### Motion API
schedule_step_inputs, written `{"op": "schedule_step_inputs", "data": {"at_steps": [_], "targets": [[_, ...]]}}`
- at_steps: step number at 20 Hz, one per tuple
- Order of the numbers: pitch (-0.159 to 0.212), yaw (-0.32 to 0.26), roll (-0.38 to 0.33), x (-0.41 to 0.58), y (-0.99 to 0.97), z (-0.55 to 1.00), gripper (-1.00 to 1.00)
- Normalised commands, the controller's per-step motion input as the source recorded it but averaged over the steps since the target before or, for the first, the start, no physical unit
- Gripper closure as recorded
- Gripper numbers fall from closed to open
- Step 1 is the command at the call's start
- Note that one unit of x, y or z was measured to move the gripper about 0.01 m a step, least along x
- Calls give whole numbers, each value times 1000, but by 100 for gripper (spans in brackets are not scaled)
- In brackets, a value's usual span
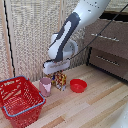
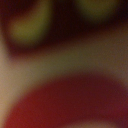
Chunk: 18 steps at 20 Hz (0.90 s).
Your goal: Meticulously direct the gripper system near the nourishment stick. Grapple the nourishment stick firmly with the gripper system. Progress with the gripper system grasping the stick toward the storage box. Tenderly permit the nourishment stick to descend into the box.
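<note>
Directly above the nourishment stick (image 1: 60,80), the gripper system (image 1: 58,71) hangs with its fingers at the packet's top edge; whether they are parted or clamped on it cannot be told, and the wrist view is a blur. The packet stands upright on the wooden table (image 1: 95,107), long axis vertical, just beside the pink cup (image 1: 45,86). Judged so, the grasp is under way; next comes a lift and carry toward the storage box (image 1: 20,99), at the exterior view's left.

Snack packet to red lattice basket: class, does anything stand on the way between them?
Yes. The pink cup stands right beside the yellow-orange snack packet, on its basket side, between it and the red lattice basket at the exterior view's left.
</note>
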Motion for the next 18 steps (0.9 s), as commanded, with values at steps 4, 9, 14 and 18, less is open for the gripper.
{"op": "schedule_step_inputs", "data": {"at_steps": [4, 9, 14, 18], "targets": [[-5, -11, 61, 18, -74, 489, 100], [0, -30, 66, 38, -205, 969, 100], [0, -13, 31, 73, -263, 1000, 100], [31, -61, 40, 15, 27, 978, 100]]}}
